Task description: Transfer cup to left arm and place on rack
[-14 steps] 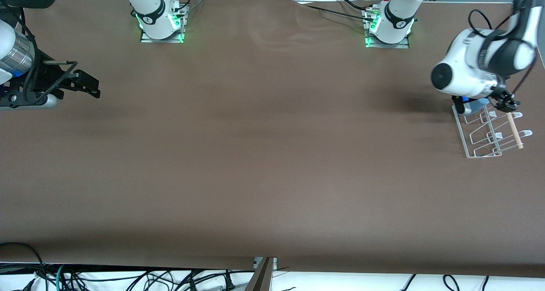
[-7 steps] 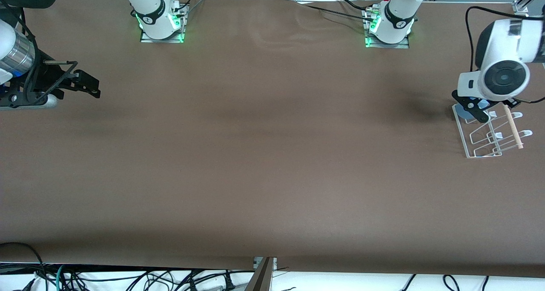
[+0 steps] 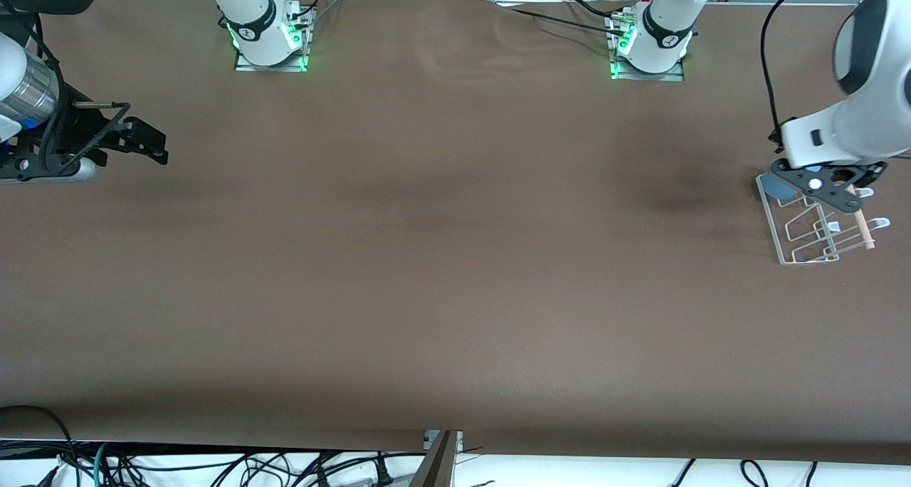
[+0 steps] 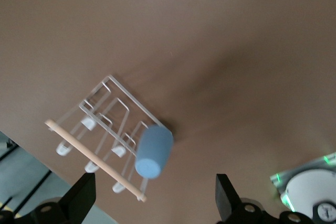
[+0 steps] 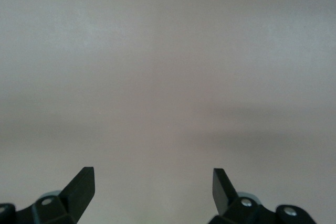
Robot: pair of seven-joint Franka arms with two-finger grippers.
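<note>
The light-blue cup (image 3: 781,188) (image 4: 154,152) rests tilted on the white wire rack (image 3: 811,250) (image 4: 107,109), at the rack's end farther from the front camera. The rack stands at the left arm's end of the table, and its wooden rod (image 3: 861,223) (image 4: 94,159) runs along one side. My left gripper (image 3: 825,186) (image 4: 154,200) hangs over the rack, open and apart from the cup, holding nothing. My right gripper (image 3: 151,145) (image 5: 152,187) waits open and empty over bare table at the right arm's end.
The two arm bases (image 3: 270,42) (image 3: 648,49) with green lights stand along the table's edge farthest from the front camera. The brown table (image 3: 441,259) stretches wide between the arms. Cables (image 3: 213,465) lie below its near edge.
My left arm has swung and lifted away from the cup, its wrist turning toward the table's end. The cup stays on the rack. The right arm has not moved.
</note>
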